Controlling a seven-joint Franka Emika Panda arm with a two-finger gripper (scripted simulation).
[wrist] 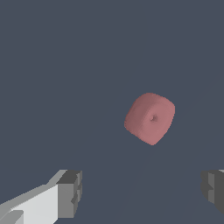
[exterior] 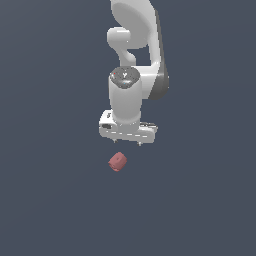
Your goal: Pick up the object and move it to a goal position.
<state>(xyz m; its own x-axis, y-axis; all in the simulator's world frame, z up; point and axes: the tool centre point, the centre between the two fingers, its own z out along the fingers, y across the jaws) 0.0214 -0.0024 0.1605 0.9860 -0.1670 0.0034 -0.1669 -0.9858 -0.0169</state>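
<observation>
Grey-blue table [exterior: 50, 200] fills both pictures, flat and without markings. Over it in the exterior view stands the white arm [exterior: 137, 45], its links stacked one above the other, with a round wrist section pointing down and a dark cap on top. This view alone shows the arm as a whole and how it hangs above the surface.

Below the wrist sits the claw [exterior: 128, 142], a wide white bar seen from slightly above. Its fingers are nearly hidden here; only small dark stubs peek out under the bar. The wrist view shows them better: one grey finger pad [wrist: 70, 193] with its white mount on one side, and the other pad [wrist: 213, 190] partly cut off by the picture's edge. A broad stretch of bare table lies between them, so the claw is released and holds nothing.

Smallest is the red block [exterior: 117, 161], a dull-red, rounded, short cylinder. In the exterior view it lies on the table just below the claw and a little toward the exterior view's left, apart from it. The wrist view adds detail that the exterior view lacks: a small dark dimple in the middle of its face [wrist: 150, 118], and its position ahead of the gap between the pads, not between them.
</observation>
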